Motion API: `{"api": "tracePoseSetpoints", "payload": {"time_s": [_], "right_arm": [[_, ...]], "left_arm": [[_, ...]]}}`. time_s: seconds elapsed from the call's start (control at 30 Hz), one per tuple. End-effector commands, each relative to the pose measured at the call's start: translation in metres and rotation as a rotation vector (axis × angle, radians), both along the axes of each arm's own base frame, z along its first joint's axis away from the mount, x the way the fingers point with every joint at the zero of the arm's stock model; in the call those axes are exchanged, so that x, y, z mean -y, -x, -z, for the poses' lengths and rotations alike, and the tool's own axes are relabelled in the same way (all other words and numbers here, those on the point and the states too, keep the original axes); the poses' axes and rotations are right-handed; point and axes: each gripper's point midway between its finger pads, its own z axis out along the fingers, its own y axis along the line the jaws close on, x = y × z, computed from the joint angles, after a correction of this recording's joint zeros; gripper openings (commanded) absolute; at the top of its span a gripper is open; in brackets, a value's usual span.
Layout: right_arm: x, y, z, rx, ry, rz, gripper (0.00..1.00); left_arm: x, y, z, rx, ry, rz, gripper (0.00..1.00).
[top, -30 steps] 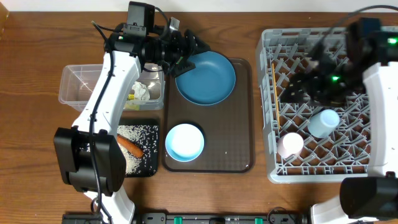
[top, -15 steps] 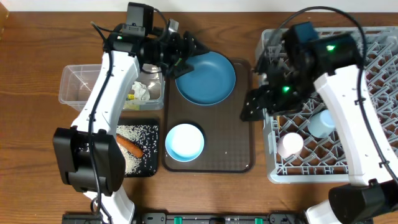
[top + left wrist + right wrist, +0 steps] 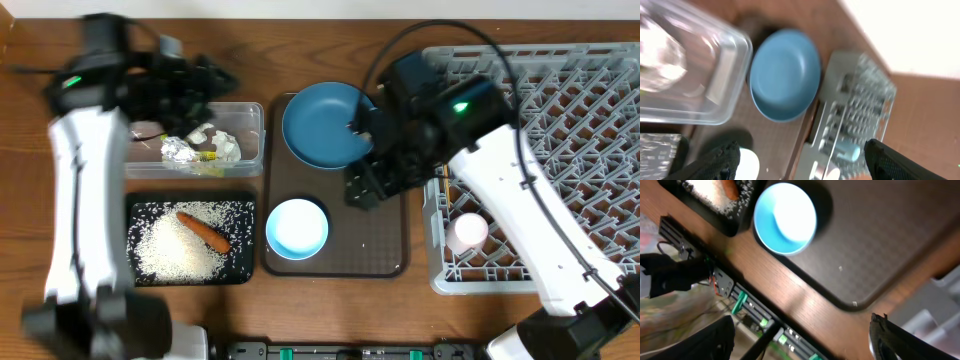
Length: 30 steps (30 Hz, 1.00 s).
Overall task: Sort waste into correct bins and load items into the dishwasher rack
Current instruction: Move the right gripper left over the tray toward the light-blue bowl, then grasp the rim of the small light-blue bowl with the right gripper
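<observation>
Along the table's left edge, a clear rectangular plastic tub (image 3: pixel 257 135) holds crumpled white paper (image 3: pixel 226 146) and a crinkled silver wrapper (image 3: pixel 177 150). In front of it, a shallow black rectangular tray (image 3: pixel 245 270) carries loose white rice grains (image 3: pixel 168 250) and a small orange carrot (image 3: pixel 205 232). The left gripper (image 3: pixel 801 149) hovers at the tub's rear edge, jaws wide and empty. On the brown serving tray (image 3: pixel 370 245) at the table's middle, a round blue plate (image 3: pixel 320 125) lies at the rear end and a white bowl with light blue inside (image 3: pixel 297 228) near the front left corner. The right gripper (image 3: pixel 802 322) hangs over the tray's right edge beside the plate, jaws wide, holding nothing. A pale pink cup (image 3: pixel 468 232) stands near the front left corner of the large grey plastic dishwasher rack (image 3: pixel 570 110).
</observation>
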Motion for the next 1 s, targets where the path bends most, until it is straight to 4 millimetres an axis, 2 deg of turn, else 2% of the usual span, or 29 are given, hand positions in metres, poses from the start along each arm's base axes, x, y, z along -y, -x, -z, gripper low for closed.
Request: {"api": "tracePoseSetpoints", "payload": {"time_s": [0.0,0.13,0.2,0.3,0.4,0.53,0.67,0.83,0.97], "right_arm": [[-0.021,0.011,0.008,0.012,0.0,-0.011,0.82],[-0.059,0.018,0.025,0.071,-0.055,-0.092,0.78],[-0.081,0.021,0.036,0.113,-0.095,-0.137,0.72],[-0.105,0.024,0.052,0.177,-0.13,-0.17,0.62],[-0.109,0.015,0.077,0.26,-0.064,-0.092,0.61],[-0.11,0.014,0.099,0.324,-0.017,-0.035,0.61],[-0.121,0.023,0.11,0.337,-0.042,-0.054,0.58],[-0.137,0.044,0.12,0.351,-0.075,-0.113,0.5],[-0.143,0.052,0.129,0.406,-0.059,-0.131,0.5]], "left_arm": [[-0.034,0.024,-0.033,0.096,-0.127,-0.101,0.82],[-0.071,0.057,-0.048,0.095,-0.281,-0.258,0.82],[-0.081,0.067,-0.058,0.123,-0.332,-0.305,0.82],[-0.083,0.077,-0.07,0.16,-0.36,-0.329,0.82],[-0.081,0.083,-0.078,0.187,-0.365,-0.333,0.82],[-0.08,0.085,-0.079,0.194,-0.366,-0.334,0.82],[-0.081,0.084,-0.078,0.19,-0.366,-0.333,0.82],[-0.081,0.084,-0.079,0.19,-0.366,-0.334,0.82],[-0.081,0.084,-0.079,0.19,-0.366,-0.334,0.82]]}}
